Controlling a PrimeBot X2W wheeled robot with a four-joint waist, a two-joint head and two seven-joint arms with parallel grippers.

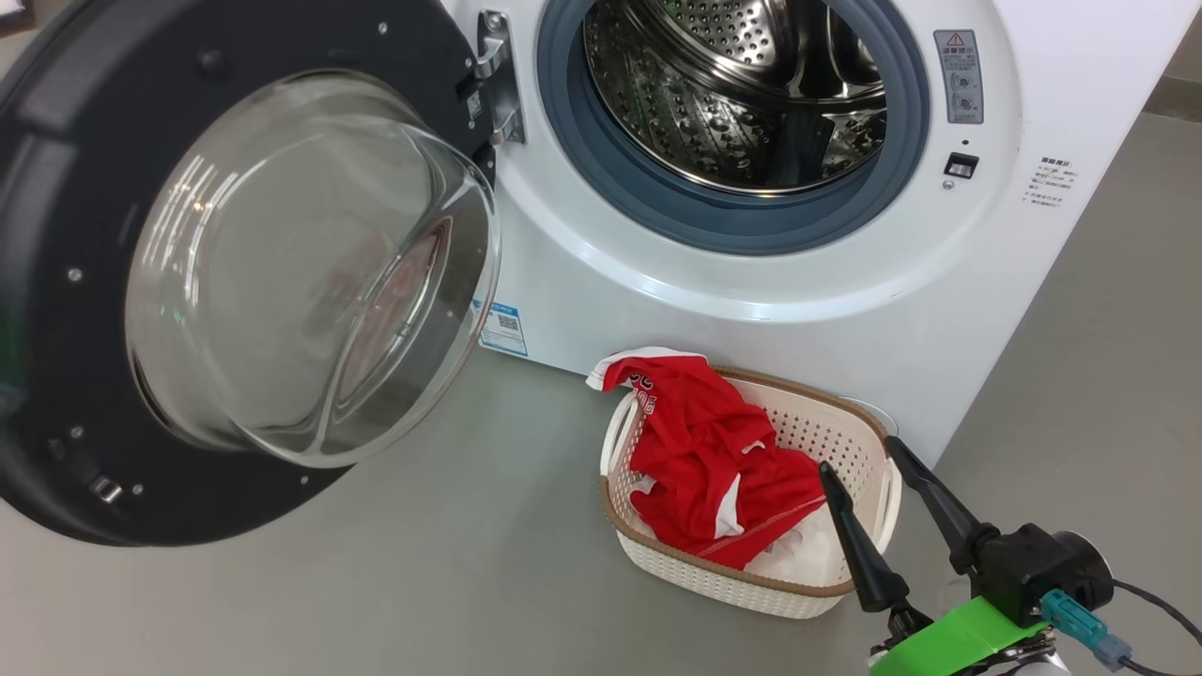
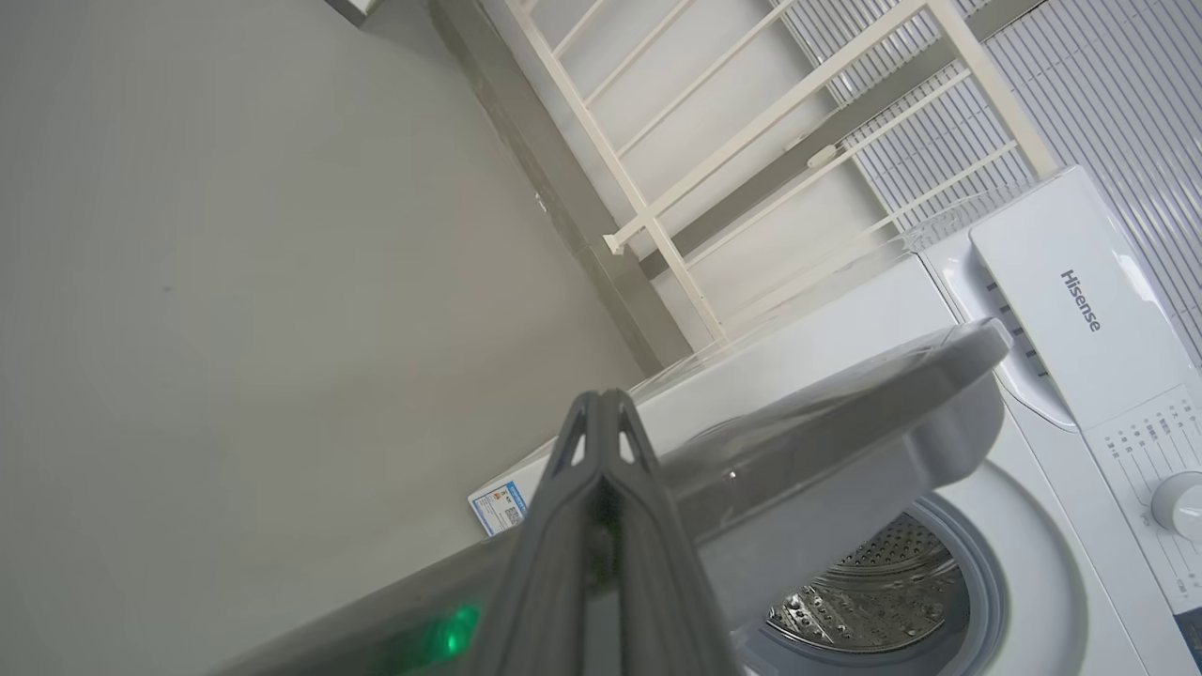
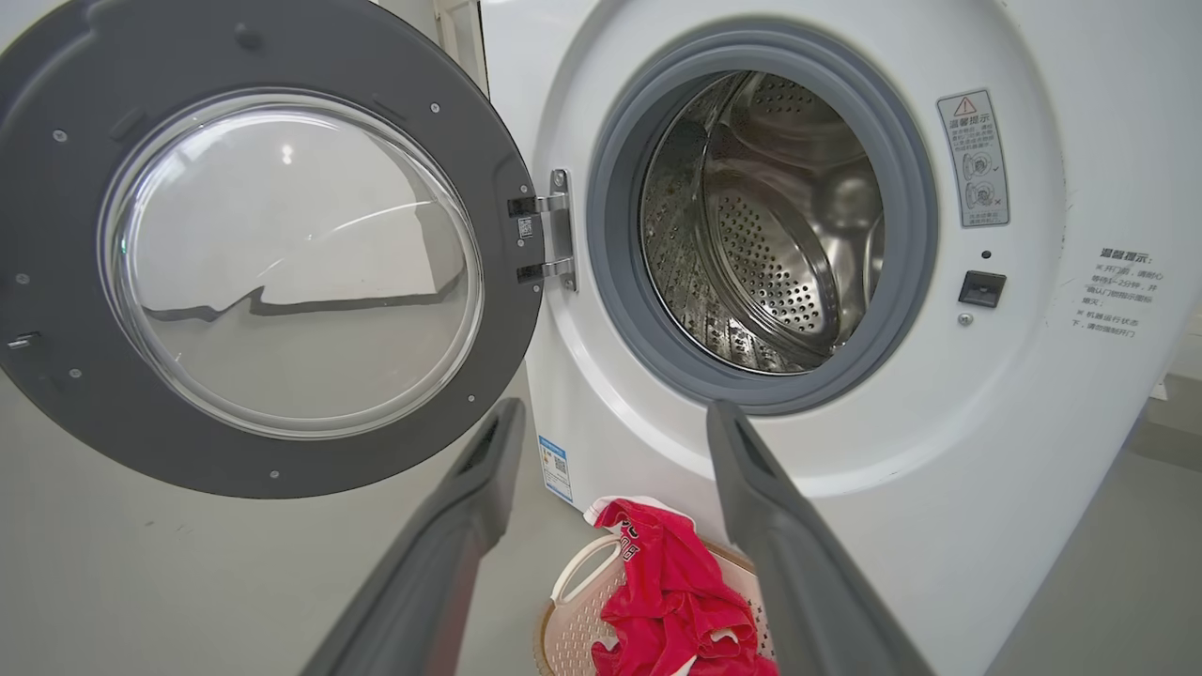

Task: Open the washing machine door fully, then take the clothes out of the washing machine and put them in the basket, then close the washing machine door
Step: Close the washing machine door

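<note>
right gripper fingers apart, over the basket right end | left gripper fingers pressed together, by the washing machine door rim, contact unclear | door swung wide | clothes in basket, one corner over its rim | basket on floor just beside washing machine front

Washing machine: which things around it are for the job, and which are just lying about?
For the job: white front-loading washing machine; round black-rimmed glass door; red-and-white fabric clothes; cream perforated plastic basket.
Just about: white metal rack; grey floor.
</note>
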